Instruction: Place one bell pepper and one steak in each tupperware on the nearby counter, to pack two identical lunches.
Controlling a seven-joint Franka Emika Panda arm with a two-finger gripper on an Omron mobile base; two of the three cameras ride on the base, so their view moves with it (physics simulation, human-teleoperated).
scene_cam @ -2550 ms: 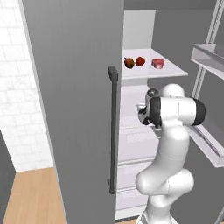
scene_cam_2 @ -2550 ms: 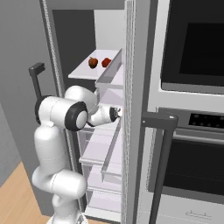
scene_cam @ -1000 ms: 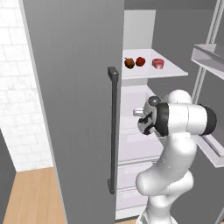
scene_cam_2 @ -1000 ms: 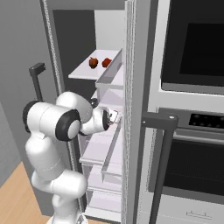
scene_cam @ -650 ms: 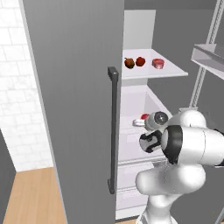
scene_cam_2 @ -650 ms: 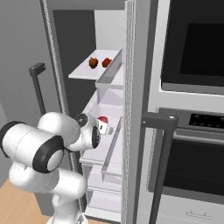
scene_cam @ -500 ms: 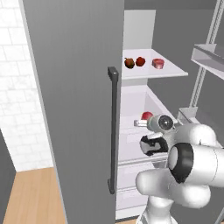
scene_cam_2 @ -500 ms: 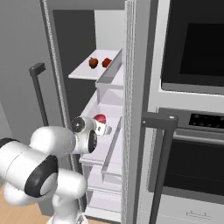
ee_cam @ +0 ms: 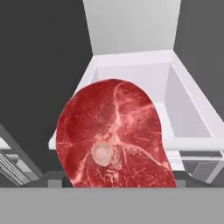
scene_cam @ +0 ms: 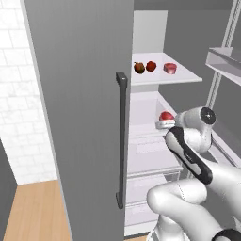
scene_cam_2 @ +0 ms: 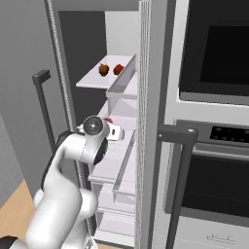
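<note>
My gripper (ee_cam: 116,177) is shut on one steak (ee_cam: 111,135), a marbled red slab that stands right in front of the hand camera and hides the fingertips. From the base, this steak (scene_cam: 165,116) (scene_cam_2: 108,120) hangs with the gripper (scene_cam: 164,124) (scene_cam_2: 115,131) in front of the open fridge, over its drawers. On the white upper shelf (scene_cam: 183,77) lie the brownish-red bell pepper (scene_cam: 139,68) (scene_cam_2: 103,69), the bright red bell pepper (scene_cam: 150,66) (scene_cam_2: 118,69) and a second steak (scene_cam: 169,68). The tupperware and the counter are out of view.
The grey fridge door (scene_cam: 80,117) with its dark bar handle (scene_cam: 121,141) stands open on the left. The other door's bins (scene_cam_2: 121,82) jut out beside the arm. A white fridge drawer (ee_cam: 175,109) lies beyond the held steak. A built-in oven (scene_cam_2: 214,53) is to the right.
The arm has reached down into the fridge drawer and picked up the steak. The peppers and the other steak on the shelf have not moved.
</note>
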